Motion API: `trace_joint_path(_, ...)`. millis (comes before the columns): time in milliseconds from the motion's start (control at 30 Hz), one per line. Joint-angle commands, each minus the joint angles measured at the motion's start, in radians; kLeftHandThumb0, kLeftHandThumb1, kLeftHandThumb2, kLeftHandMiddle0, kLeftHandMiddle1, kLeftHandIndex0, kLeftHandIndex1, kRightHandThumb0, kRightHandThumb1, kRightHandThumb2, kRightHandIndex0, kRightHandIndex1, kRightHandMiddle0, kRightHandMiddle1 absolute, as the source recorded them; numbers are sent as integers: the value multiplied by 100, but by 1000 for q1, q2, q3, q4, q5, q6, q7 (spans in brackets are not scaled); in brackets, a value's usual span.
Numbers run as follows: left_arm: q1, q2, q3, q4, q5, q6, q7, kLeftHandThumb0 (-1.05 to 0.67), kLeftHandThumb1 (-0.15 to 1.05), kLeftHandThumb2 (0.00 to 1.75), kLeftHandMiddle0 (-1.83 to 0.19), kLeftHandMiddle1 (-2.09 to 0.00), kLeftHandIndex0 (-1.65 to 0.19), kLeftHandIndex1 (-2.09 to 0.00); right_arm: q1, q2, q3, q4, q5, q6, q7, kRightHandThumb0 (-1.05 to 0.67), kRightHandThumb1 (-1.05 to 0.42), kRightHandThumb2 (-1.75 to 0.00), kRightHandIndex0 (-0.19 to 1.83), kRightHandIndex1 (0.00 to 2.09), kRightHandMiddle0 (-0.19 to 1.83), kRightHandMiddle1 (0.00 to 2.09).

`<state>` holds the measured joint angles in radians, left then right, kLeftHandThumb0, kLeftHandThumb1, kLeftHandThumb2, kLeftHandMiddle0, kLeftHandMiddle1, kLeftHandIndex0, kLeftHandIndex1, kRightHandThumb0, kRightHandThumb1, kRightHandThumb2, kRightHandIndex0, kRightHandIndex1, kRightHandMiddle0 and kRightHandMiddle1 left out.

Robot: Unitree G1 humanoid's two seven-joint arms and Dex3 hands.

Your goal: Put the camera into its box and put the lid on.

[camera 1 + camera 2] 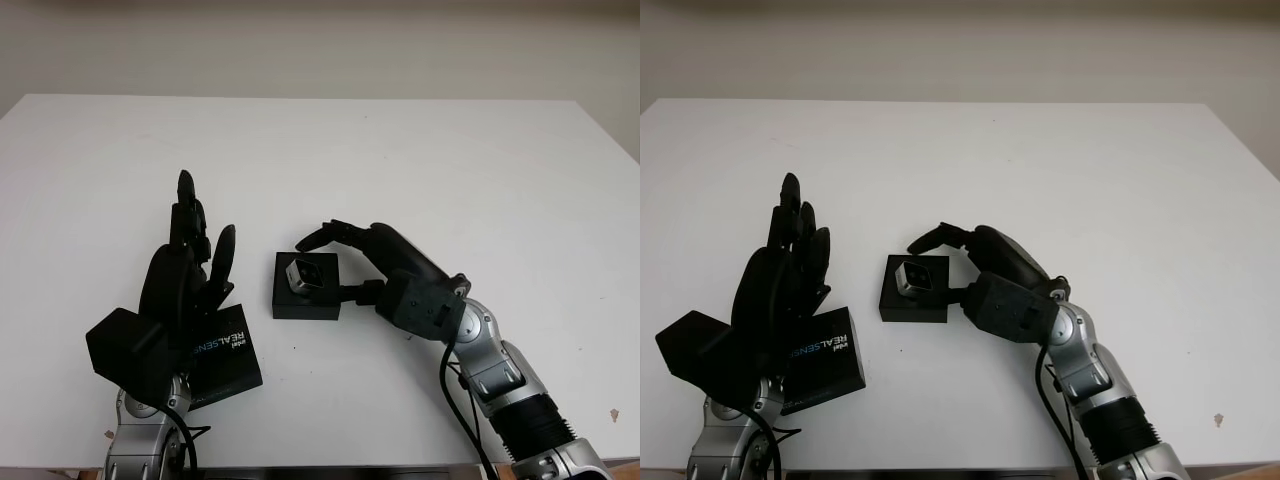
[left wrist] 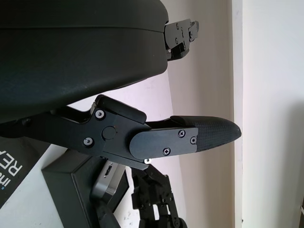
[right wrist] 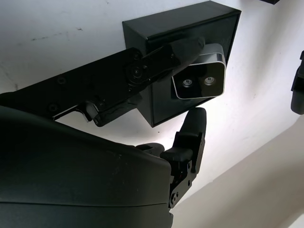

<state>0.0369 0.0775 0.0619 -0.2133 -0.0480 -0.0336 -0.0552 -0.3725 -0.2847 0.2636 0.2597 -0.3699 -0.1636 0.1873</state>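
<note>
Step in hand, as I read it: seating the camera (image 1: 305, 276) in its box (image 1: 306, 303). The right hand (image 1: 352, 262) is at the box w/ fingers around the camera; in the right wrist view one finger lies along the camera's top edge and another sits below it, clear of it, so it doesn't look gripped.

To do this well: keep the camera square to the box opening, lower straight down, no twist. It sits toward one end of the box and looks slightly proud of the rim, so prob. not fully seated yet. Ease the fingers off only once the body is down in the recess, else it may tip or ride on the edge. The box is light and loose on the tabletop (image 1: 450, 170), so a sideways push could slide it. The lid (image 1: 222, 357) comes after: it lies just left of the box, near the front edge, under the left hand (image 1: 190, 270). That hand is raised above the lid, open, holding nothing.

Camera: small, silver-grey metal shell, dark front face w/ two round lenses side by side, rounded corners. Box: matte black, square, low walls. Lid: black, white "REALSENSE" lettering on top.
</note>
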Motion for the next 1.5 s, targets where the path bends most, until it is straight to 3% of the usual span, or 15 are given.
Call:
trace_joint_path(0,-1,3,1,-14,0,0,-2,-75,105,49,19,0,19,0,-18,3,5,15,-9,-27,-12,-50,-89,-6,36,11,35,104)
trace_joint_path(1133,9,-1,-1,-12,8,-9,6,-75,105,49,19,0,19,0,15,14,29,73,-38,-186,-84,-45,-88,-5,42,16,42,111)
trace_joint_path(1467,9,-5,-2,-15,1,-10,5,-75,105,48,19,0,19,0,31,25,32,79,-81,-174,-135,-40,-92,-6,45,19,46,129)
